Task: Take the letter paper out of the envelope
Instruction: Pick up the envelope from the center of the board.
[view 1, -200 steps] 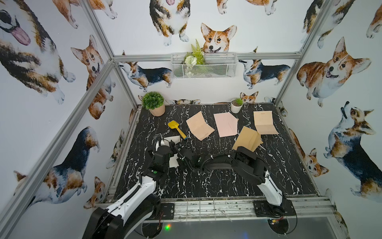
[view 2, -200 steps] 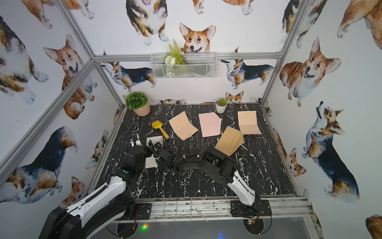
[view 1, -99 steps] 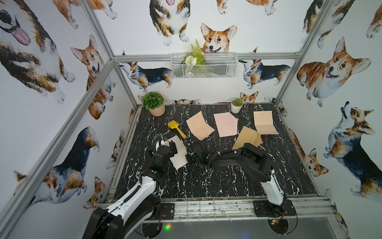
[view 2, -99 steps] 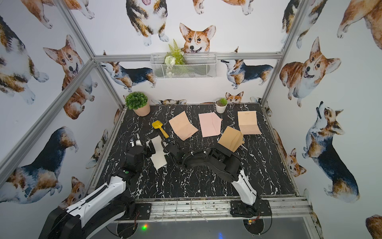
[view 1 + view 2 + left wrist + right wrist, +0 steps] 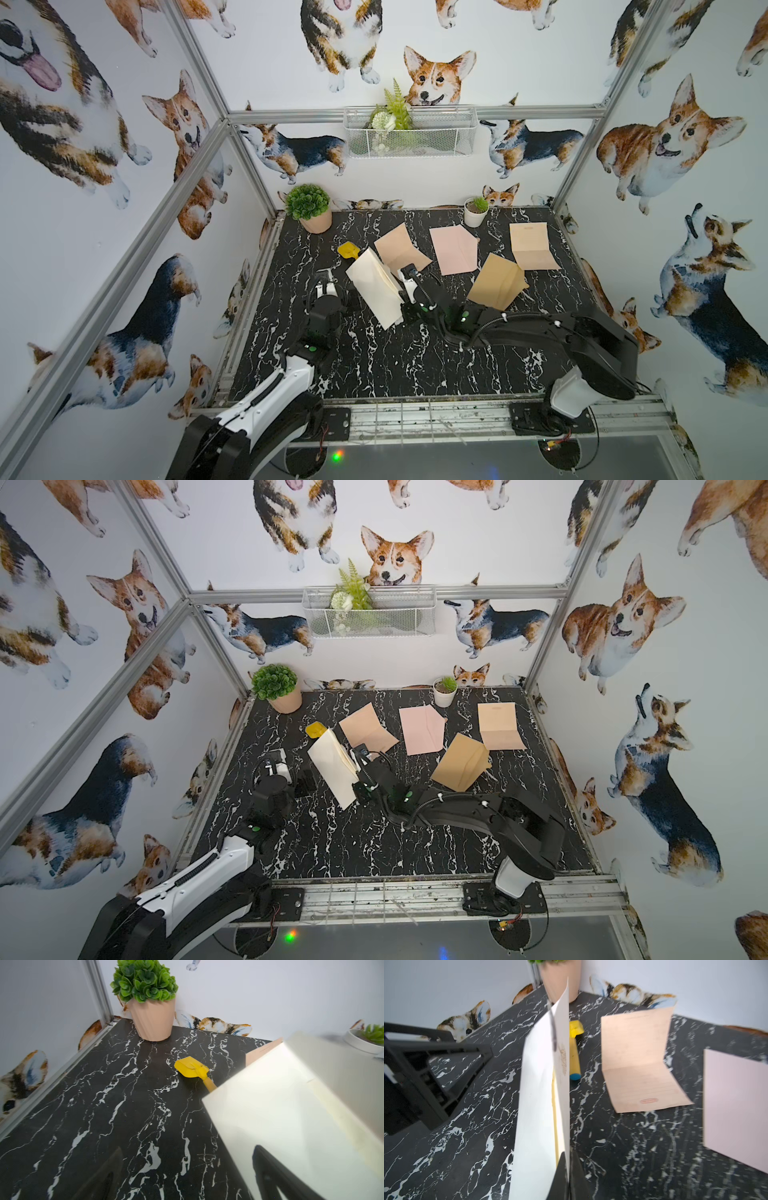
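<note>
Over the counter, the right jaws pinch shut on one edge of the cream envelope, with the yellowish letter paper showing inside it, while the left jaws stand wide apart just beside it.

You're inside a little booth with white corgi-print walls all round, held up by aluminium frame posts, and the work surface is a black marble-look tabletop with white veins. Up on the back wall there's a white wire basket with a fern in it. Down along that wall you've got a leafy plant in a pink ribbed pot in the corner and a small white pot further along, all under soft, even light.
</note>
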Robot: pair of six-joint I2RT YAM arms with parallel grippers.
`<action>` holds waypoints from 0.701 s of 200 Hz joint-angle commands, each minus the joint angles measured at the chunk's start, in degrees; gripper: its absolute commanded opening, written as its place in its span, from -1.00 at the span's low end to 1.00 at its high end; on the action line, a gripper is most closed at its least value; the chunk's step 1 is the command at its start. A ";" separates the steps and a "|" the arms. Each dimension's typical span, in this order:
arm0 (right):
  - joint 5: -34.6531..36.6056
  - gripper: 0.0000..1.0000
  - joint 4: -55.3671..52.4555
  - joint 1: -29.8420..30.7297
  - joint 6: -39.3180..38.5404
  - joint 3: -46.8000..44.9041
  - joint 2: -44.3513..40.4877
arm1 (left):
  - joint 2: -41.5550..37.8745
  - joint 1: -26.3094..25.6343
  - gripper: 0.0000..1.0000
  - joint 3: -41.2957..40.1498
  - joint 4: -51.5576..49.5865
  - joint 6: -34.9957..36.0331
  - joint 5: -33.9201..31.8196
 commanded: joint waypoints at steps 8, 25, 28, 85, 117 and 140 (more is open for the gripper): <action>3.59 -1.00 1.81 -0.98 -6.73 -4.81 -8.72 | 0.86 0.02 1.00 -3.12 13.96 2.99 16.18; 2.37 -1.00 4.13 -1.35 -9.94 -7.72 -13.02 | 1.60 0.06 1.00 -3.72 18.38 4.01 22.87; 1.89 -1.00 4.46 -1.48 -10.25 -8.18 -13.69 | 1.77 0.02 1.00 -3.77 18.86 4.14 23.87; -11.99 -1.00 7.91 -8.96 -4.48 -14.26 -19.72 | 5.77 0.05 0.97 -4.30 28.45 4.18 38.09; -15.54 -1.00 8.59 -8.98 -6.86 -14.95 -21.42 | 6.96 0.06 0.97 -5.12 32.78 2.82 40.41; -16.63 -1.00 10.11 -8.98 -7.61 -15.95 -22.41 | 7.24 -0.07 0.97 -4.77 33.22 2.17 41.88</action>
